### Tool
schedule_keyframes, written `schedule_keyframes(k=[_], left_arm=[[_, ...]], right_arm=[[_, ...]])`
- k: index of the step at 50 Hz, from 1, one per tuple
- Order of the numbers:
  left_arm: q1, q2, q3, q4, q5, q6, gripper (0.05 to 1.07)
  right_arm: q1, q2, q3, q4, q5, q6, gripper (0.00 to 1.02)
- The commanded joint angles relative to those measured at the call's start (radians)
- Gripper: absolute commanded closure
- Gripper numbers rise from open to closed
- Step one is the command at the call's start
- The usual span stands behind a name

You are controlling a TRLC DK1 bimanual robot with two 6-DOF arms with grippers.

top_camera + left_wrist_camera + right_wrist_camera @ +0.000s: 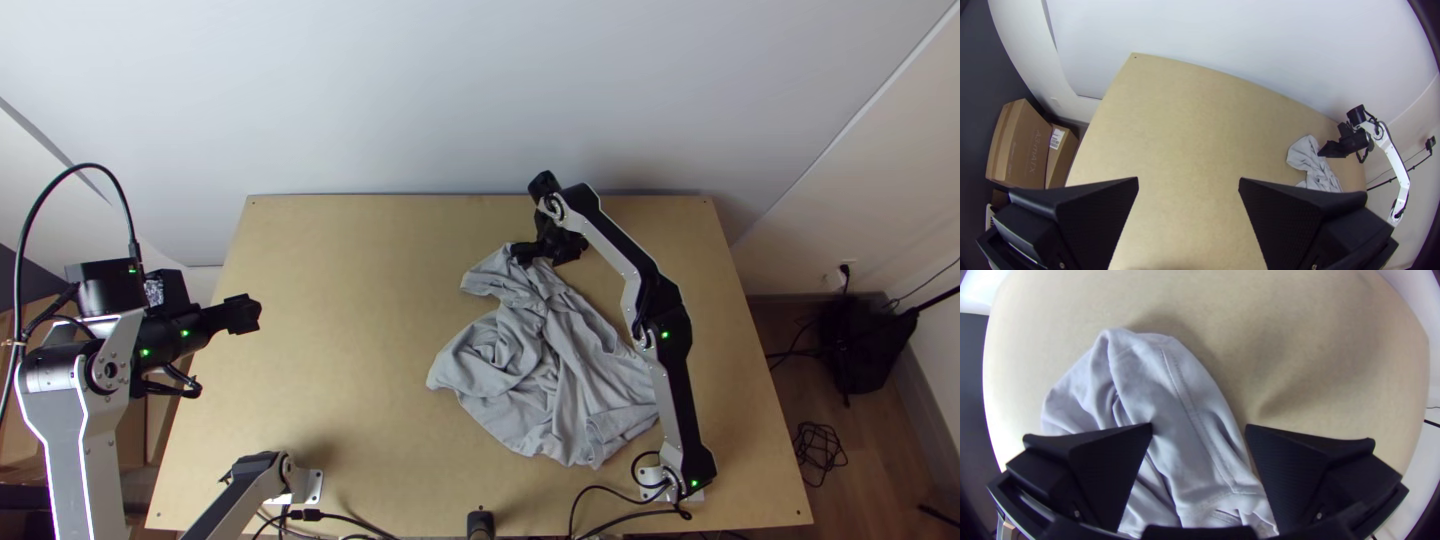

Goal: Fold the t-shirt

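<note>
Grey T-shirt (575, 385) lying bunched on counter (340, 330) | left jaws (252, 313) gaping wide, holding nothing | right jaws (520, 254) standing wide apart over cloth, gripping nothing

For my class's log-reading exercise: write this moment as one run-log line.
t-shirt bunched on table | right gripper open at t-shirt's far end | left gripper open, away from t-shirt | not folded
</note>
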Motion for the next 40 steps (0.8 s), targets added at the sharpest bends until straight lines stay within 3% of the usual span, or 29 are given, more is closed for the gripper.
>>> schedule_keyframes(k=[1,4,7,9,14,15,24,40], left_arm=[[0.012,-0.010,-0.029,-0.014,0.006,0.023,0.11],[0.012,-0.012,-0.034,-0.014,0.006,0.025,0.11],[0.012,-0.013,-0.038,-0.014,0.006,0.025,0.11],[0.012,-0.015,-0.044,-0.016,0.006,0.028,0.11],[0.008,-0.024,-0.066,-0.018,0.006,0.039,0.11],[0.008,-0.025,-0.070,-0.018,0.006,0.045,0.11],[-0.036,-0.032,-0.112,-0.031,0.008,0.063,0.11],[-0.383,-0.002,-0.208,-0.010,0.043,0.091,0.11]], right_arm=[[0.022,0.047,0.021,-0.013,0.011,0.014,0.34],[0.024,0.057,0.021,-0.013,0.015,0.013,0.46],[0.025,0.062,0.017,-0.023,0.015,0.013,0.49],[0.025,0.065,0.014,-0.027,0.015,0.008,0.56],[0.022,0.070,0.018,-0.016,0.026,-0.038,0.96],[0.021,0.070,0.018,-0.015,0.027,-0.044,1.00],[-0.002,0.031,0.015,-0.016,0.034,-0.049,1.00],[-0.053,-0.167,-0.003,-0.018,0.034,-0.043,1.00]])
